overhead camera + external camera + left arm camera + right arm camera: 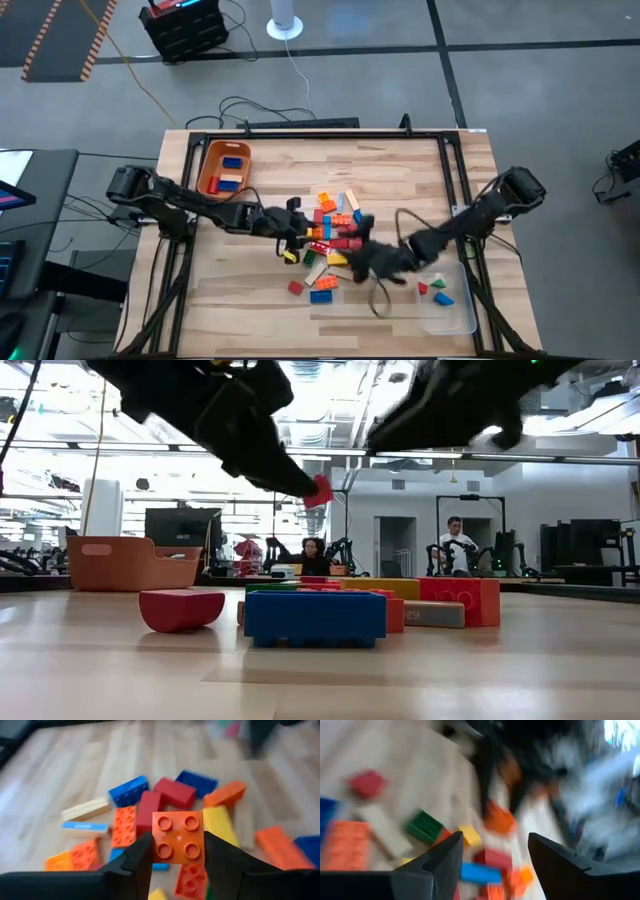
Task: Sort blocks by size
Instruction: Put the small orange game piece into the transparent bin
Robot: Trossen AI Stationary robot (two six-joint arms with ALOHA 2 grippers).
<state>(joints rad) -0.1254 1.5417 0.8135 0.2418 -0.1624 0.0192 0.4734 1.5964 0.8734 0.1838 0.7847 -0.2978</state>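
Blocks (330, 240) lie heaped on the wooden surface (250, 300) between my two arms, the largest spread of things here, with a few strays nearer the front edge. Off beyond my left fingers sits the orange bin (224, 168) with some long pieces already in it; beside my right arm is the clear tray (452, 310) holding a few small ones. So the sort looks partly done, and I judge the step in hand to be a pick from the pile.

My left fingers (177, 857) pinch a small orange four-stud block (178, 837), one finger on each side wall, studs facing my wrist camera. It is square, so it has no long axis to speak of. It appears lifted clear of the heap, though from table level the block at my fingertips reads reddish and I cannot be sure. The long bricks just past it lie flat at mixed angles, the tan one (86, 808) crosswise to my fingers.

My right fingers (495, 860) are spread, holding nothing, hovering over the pile's far side.

Next, I would hand this small block to my open right fingers, which come to meet it over the pile.
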